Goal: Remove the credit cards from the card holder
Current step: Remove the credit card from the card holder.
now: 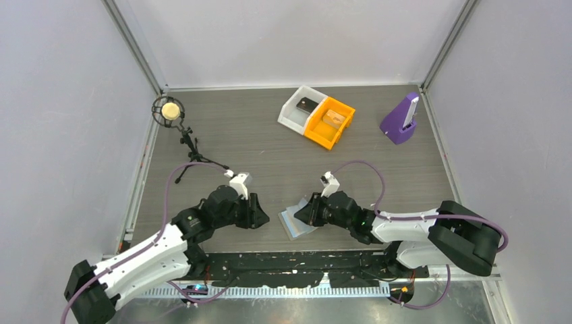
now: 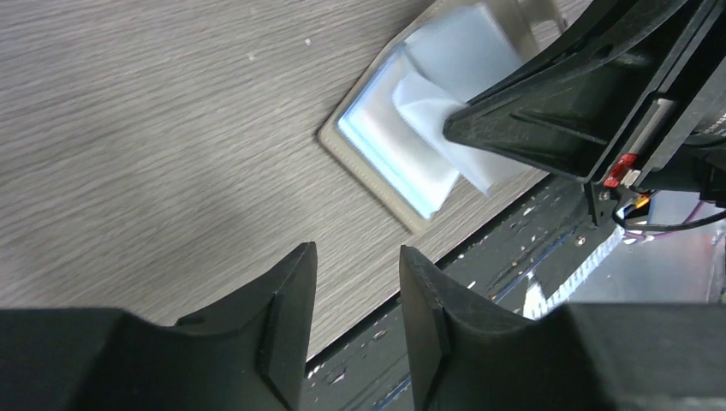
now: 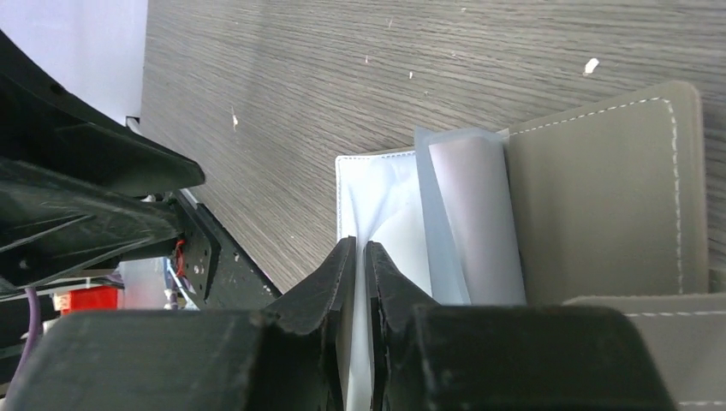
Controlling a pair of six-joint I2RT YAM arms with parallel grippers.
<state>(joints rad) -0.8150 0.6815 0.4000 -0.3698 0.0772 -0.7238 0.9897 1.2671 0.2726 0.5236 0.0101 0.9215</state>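
The card holder point(image 1: 294, 223) lies open on the table near the front edge, between my two grippers. In the right wrist view its grey-brown outside point(image 3: 599, 197) and a light blue inner panel point(image 3: 377, 197) show. My right gripper point(image 3: 360, 248) is shut on a thin pale sheet point(image 3: 389, 218) standing up from the inner panel; I cannot tell whether it is a card or a sleeve leaf. In the left wrist view the holder point(image 2: 385, 163) lies ahead, with the right gripper's fingers point(image 2: 565, 103) lifting that sheet. My left gripper point(image 2: 355, 265) is open and empty, just left of the holder.
A white bin point(image 1: 291, 111) and an orange bin point(image 1: 322, 131) stand at the back middle. A purple stand point(image 1: 400, 120) is at the back right and a microphone on a tripod point(image 1: 168, 111) at the back left. The table's front edge point(image 2: 479, 231) runs close to the holder.
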